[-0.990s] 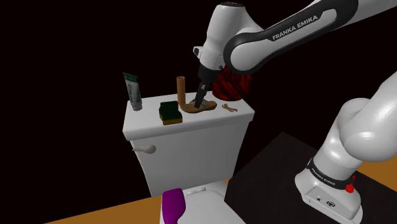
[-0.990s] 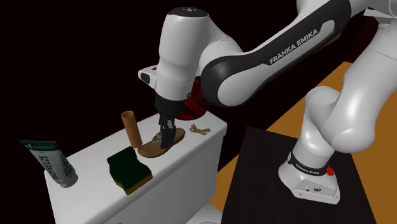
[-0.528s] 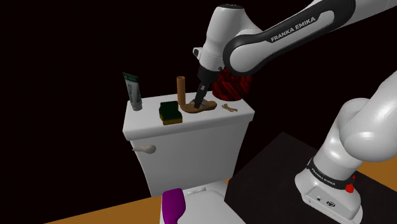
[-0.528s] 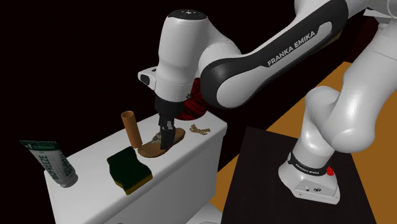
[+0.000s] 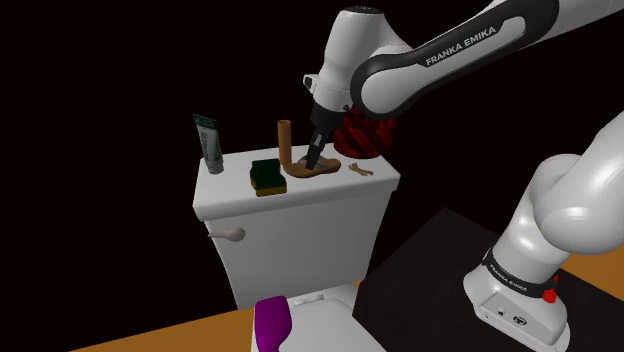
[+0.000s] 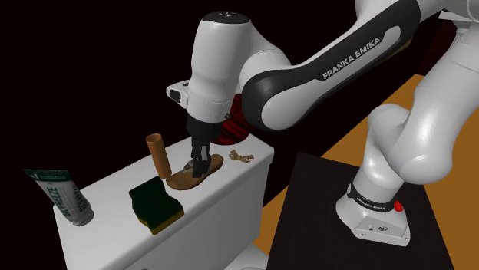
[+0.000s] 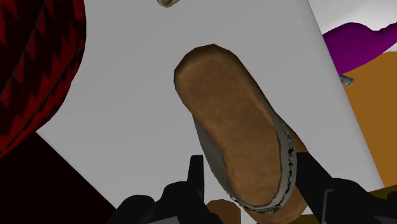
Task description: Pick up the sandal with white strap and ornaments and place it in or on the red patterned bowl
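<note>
Brown sandal [image 7: 232, 127], flat, pale speckled strap [image 7: 289, 159]

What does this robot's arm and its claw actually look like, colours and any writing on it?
The arm is made of fat, rounded, glossy white segments joined by dark grey joints. One dark band carries white FRANKA EMIKA lettering. Its white base has a small red button. The gripper is all black, ending in two slim, straight jaws.
</note>
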